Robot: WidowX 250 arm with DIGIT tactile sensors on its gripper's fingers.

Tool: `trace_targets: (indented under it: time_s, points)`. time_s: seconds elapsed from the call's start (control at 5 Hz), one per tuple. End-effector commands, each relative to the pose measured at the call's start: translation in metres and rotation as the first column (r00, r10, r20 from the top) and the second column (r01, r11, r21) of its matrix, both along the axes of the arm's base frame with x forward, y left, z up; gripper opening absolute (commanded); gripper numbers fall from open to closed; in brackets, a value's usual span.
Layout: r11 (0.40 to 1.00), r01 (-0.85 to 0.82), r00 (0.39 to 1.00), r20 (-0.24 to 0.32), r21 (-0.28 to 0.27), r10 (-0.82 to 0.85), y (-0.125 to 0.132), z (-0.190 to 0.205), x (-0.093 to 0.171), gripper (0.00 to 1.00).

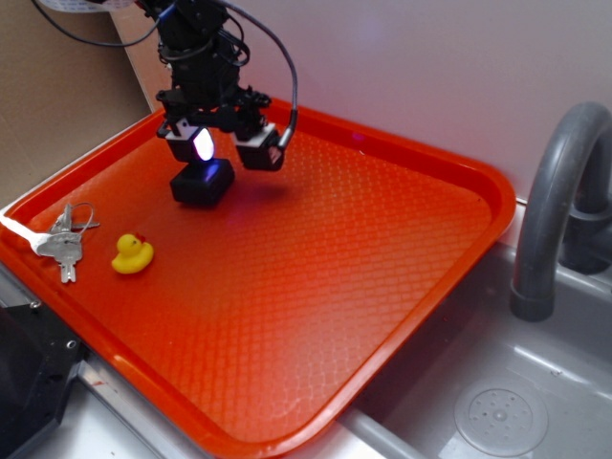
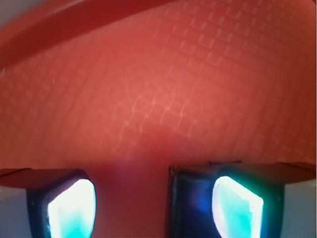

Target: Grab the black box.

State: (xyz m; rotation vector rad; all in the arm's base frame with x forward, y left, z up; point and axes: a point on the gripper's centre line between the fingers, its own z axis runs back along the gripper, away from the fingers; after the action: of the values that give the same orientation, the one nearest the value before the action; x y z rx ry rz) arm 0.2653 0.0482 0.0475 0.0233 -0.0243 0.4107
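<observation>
Sitting on the counter beside a grey sink (image 1: 535,402) is a big orange tray (image 1: 316,287). From left to right it holds some silver keys (image 1: 63,244), a little yellow duck (image 1: 131,254) and the black box (image 1: 202,183) near the back. The gripper (image 1: 229,148) hangs down from above, right over the box. Its jaws are spread wide and hold nothing, one lit finger (image 1: 203,145) just above the box top. A grey tap (image 1: 559,201) stands on the right.
</observation>
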Motion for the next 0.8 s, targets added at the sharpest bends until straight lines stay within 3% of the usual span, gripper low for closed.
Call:
trace_targets:
  time_s: [0.0,0.2,0.4,0.6]
  points:
    - [0.995,-0.029,0.988,0.151,-0.097,0.043,0.012,0.075,-0.035,1.0]
    - [0.986,-0.068,0.975,0.198,-0.151,0.097,0.012,0.117,-0.05,1.0]
    - [0.991,-0.121,0.979,0.161,-0.053,0.128,0.006,0.1,-0.063,1.0]
    - [0.984,-0.174,0.976,0.126,-0.029,0.176,0.011,0.077,-0.075,1.0]
